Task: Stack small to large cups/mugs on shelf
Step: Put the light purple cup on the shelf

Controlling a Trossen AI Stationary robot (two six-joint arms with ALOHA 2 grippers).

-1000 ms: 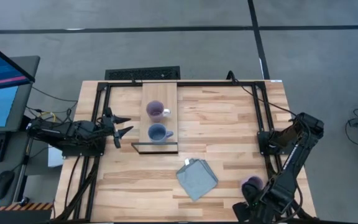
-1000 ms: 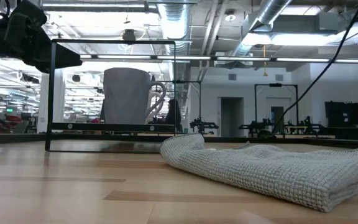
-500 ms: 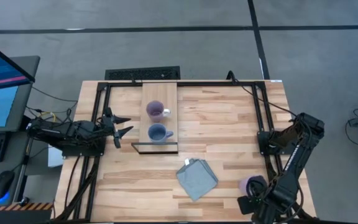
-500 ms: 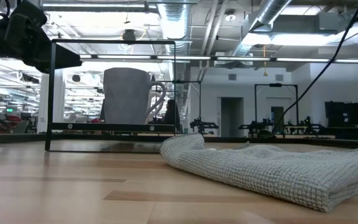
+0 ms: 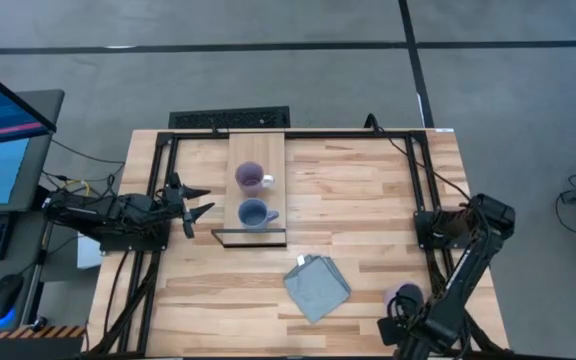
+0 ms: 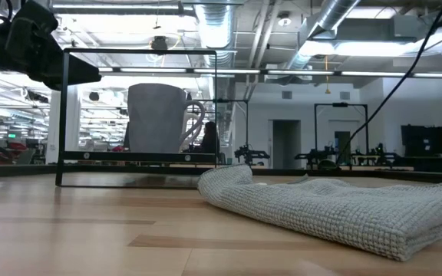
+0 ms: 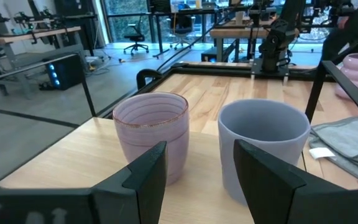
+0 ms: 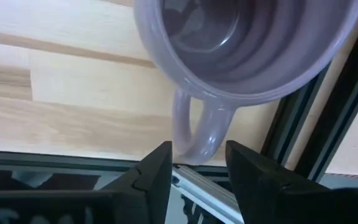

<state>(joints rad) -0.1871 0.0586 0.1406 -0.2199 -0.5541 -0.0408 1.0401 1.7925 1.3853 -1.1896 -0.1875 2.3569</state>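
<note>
Right gripper [image 8: 194,165], fingers part open astride the handle of the lilac ceramic mug [image 8: 247,43] at the table's near right edge, nothing clamped yet. Risk: slipping off the thin loop, tipping mug overboard.

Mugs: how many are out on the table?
3: a purple mug and a blue mug on the shelf; another purple mug by the right gripper.
</note>
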